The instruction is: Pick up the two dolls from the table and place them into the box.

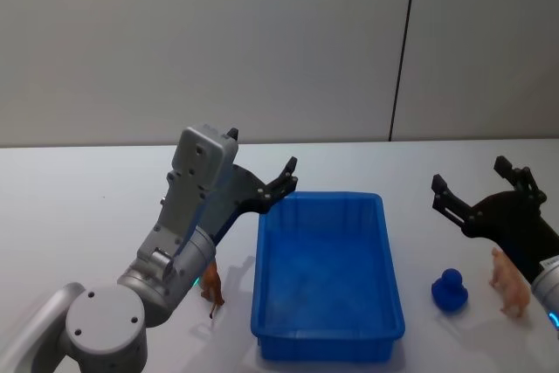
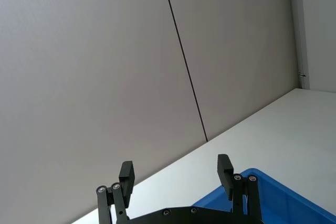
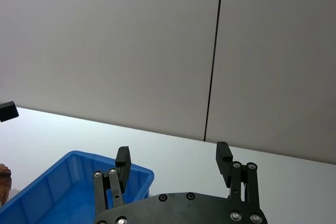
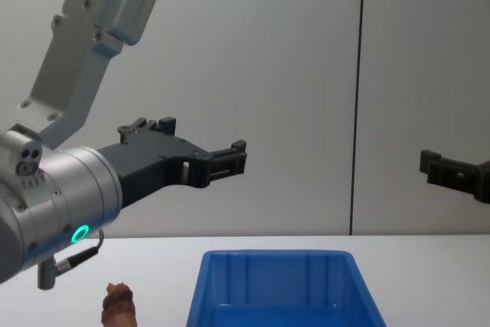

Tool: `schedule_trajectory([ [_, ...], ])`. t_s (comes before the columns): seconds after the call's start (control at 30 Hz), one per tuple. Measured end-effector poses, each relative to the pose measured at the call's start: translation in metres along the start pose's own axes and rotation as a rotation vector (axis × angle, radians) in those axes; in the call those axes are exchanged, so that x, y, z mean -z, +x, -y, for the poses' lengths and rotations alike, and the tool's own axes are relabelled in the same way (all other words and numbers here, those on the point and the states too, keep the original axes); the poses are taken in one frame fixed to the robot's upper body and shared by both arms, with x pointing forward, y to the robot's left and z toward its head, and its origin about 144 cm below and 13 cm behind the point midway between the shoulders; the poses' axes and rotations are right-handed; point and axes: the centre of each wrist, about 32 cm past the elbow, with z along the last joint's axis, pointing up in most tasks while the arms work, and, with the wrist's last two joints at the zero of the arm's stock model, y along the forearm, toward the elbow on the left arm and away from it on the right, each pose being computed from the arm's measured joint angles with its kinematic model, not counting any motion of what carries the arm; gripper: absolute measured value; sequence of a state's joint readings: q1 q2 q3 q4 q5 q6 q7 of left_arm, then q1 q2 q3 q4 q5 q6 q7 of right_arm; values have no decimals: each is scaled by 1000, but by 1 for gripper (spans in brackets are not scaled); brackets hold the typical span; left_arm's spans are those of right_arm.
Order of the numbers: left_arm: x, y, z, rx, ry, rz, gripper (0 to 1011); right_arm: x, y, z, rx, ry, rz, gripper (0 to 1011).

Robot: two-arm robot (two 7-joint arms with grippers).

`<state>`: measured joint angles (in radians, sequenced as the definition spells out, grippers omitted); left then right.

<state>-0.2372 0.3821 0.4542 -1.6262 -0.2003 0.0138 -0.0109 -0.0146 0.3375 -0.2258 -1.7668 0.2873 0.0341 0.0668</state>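
The reddish-brown doll (image 1: 212,286) stands on the white table (image 1: 79,216) just left of the blue box (image 1: 262,261), partly behind my left arm; it also shows in the chest view (image 4: 119,305) and the right wrist view (image 3: 4,178). The pale pink doll (image 1: 509,282) stands to the right of the box, beside my right arm. My left gripper (image 1: 266,163) hangs open and holds nothing, above the box's far left corner (image 2: 273,188). My right gripper (image 1: 470,176) is open too, raised above the table right of the box (image 3: 63,183).
A small blue duck-like toy (image 1: 450,290) sits between the box and the pink doll. A grey panelled wall (image 1: 279,41) runs behind the table's far edge. The box (image 4: 276,255) holds nothing.
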Motion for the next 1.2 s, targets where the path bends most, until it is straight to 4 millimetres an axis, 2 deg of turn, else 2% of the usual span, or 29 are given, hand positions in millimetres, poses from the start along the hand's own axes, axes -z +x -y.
schedule_trajectory([
  [0.8,0,0,0,0,0,0,1001,0,1,0,0,-1,0,1001],
  [1.2,0,0,0,0,0,0,1001,3,24,6,-5,-44,5,1001],
])
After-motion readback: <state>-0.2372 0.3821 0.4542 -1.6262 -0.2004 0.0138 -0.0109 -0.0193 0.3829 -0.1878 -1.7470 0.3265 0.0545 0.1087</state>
